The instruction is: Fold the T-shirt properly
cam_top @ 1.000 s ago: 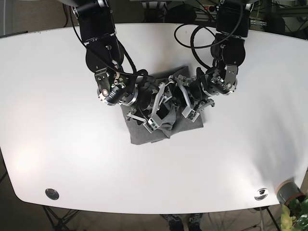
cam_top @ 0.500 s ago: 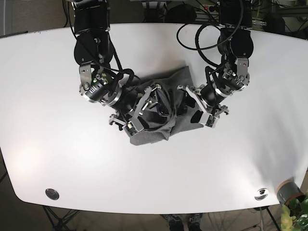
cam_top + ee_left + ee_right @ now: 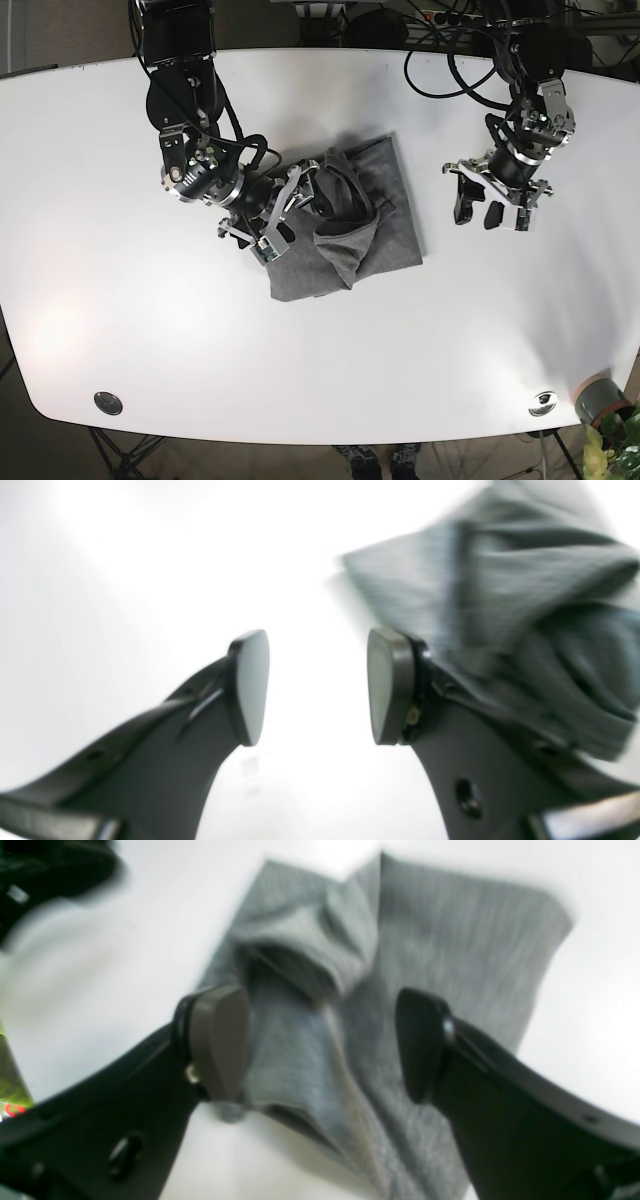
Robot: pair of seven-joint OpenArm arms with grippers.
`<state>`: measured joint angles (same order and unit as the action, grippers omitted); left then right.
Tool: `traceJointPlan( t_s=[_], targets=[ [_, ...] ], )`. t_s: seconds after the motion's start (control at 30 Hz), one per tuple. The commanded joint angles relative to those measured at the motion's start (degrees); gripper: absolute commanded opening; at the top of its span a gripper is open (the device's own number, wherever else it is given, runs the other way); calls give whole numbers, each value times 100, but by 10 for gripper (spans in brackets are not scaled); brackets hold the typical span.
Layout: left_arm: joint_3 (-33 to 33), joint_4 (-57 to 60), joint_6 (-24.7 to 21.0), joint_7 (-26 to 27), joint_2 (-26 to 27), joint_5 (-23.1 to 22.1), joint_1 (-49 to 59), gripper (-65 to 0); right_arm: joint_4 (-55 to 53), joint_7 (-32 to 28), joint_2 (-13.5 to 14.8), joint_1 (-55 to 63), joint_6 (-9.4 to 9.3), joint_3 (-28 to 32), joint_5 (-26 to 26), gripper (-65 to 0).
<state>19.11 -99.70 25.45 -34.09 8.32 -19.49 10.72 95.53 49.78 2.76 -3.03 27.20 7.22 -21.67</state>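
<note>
Bench, base view: grey T-shirt lies mid-bench, partly folded, a rumpled flap across its middle. Right claw sits at its left edge; left claw stands well apart to the right. Left wrist view: left claw jaws apart over bare bench, holding nothing. Right wrist view: right claw jaws apart over the shirt, gripping nothing.
</note>
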Motion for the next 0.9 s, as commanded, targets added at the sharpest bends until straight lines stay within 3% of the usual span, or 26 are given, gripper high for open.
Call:
traceJointPlan(
  t_s=[0.0,0.17,0.3,0.5,0.57,0.63,0.73,0.87],
  targets=[
    [159,-144,26,134,34,-104,49,-358,-142,-156,-96,-238,45,20,-114,-220],
    [484,-127,26,134,34,-104,93,-358,-739,-156,-342,-634,45,91,-114,-220],
    [528,-127,26,134,34,-104,119,-358,-994,-156,-562,-932,45,504,-114,-220],
    [519,-162,26,143,17,-95,102,-358,-1724,-156,-1176,-1530,45,715,-114,-220],
    [502,-171,26,143,25,-95,84,-358,-1689,-156,-1176,-1671,27,741,-228,-220],
    [493,-276,26,134,25,-95,14,-358,-1487,-121,-1176,-1803,10,856,-677,-220],
    [493,-443,26,134,25,-87,-136,-357,-1381,-15,-1142,-1935,10,530,-1028,-220],
    [256,-478,26,134,34,-69,-338,-357,-1240,37,-676,-1847,10,135,-1072,-220]
  ],
)
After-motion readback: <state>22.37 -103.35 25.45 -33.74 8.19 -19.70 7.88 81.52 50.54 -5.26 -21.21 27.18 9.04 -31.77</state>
